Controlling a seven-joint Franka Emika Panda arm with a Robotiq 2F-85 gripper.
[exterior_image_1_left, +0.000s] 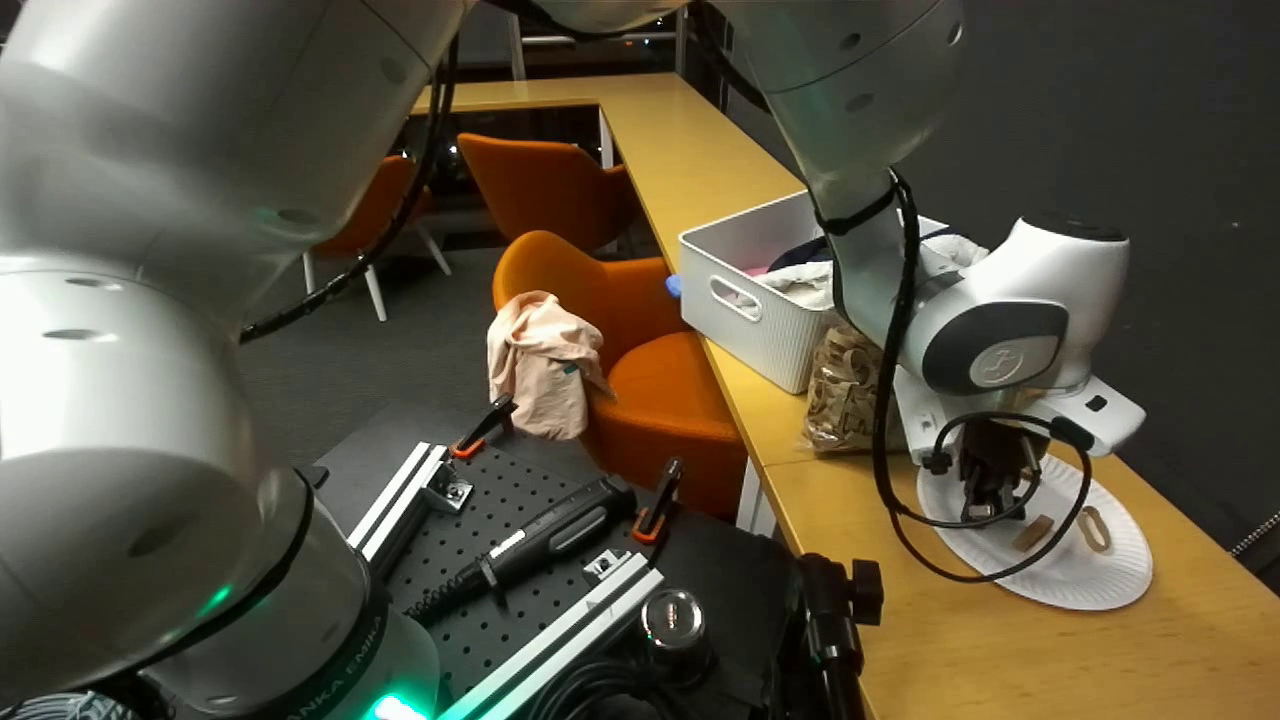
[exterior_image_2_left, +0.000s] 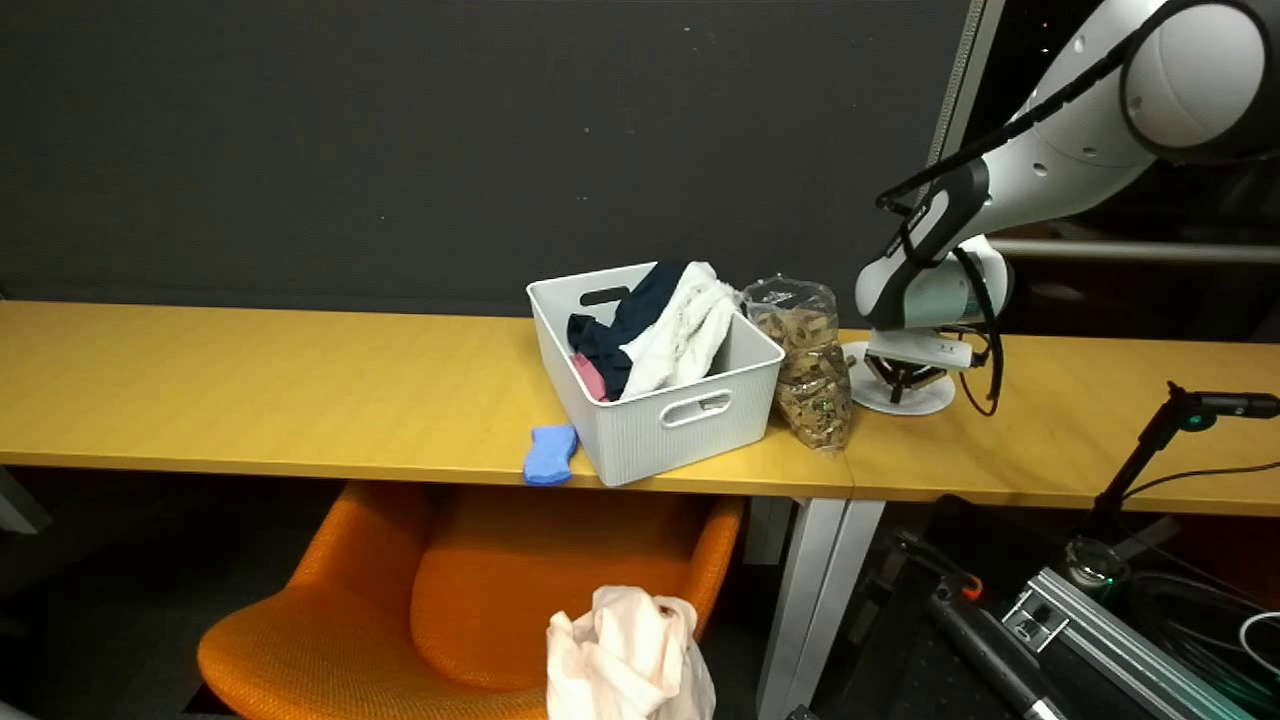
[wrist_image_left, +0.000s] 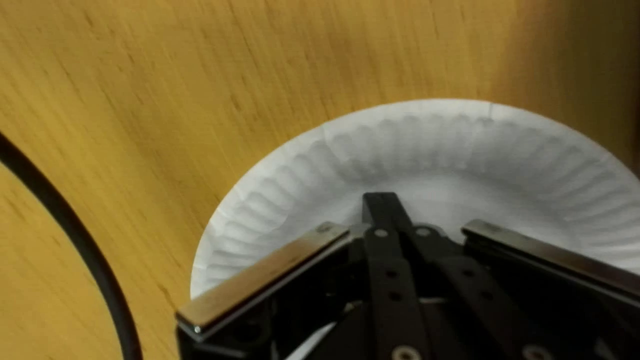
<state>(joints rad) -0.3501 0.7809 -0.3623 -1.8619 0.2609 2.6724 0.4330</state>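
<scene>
My gripper (wrist_image_left: 381, 200) points down over a white paper plate (wrist_image_left: 425, 132) on the wooden table. Its fingertips are together, with nothing visible between them. In an exterior view the gripper (exterior_image_1_left: 990, 508) is over the near left part of the plate (exterior_image_1_left: 1090, 590). A short brown piece (exterior_image_1_left: 1033, 533) and a brown loop (exterior_image_1_left: 1088, 535) lie on the plate beside it; the wrist view does not show them. In an exterior view the gripper (exterior_image_2_left: 897, 395) also appears low over the plate (exterior_image_2_left: 925, 402). I cannot tell if the tips touch the plate.
A clear bag of brown pieces (exterior_image_2_left: 812, 375) stands between the plate and a white bin (exterior_image_2_left: 680, 445) holding cloths (exterior_image_2_left: 685, 335). A blue item (exterior_image_2_left: 550, 455) lies at the table edge. A black cable (exterior_image_1_left: 895, 520) loops around the gripper. A dark wall (exterior_image_1_left: 1150, 200) rises behind the table.
</scene>
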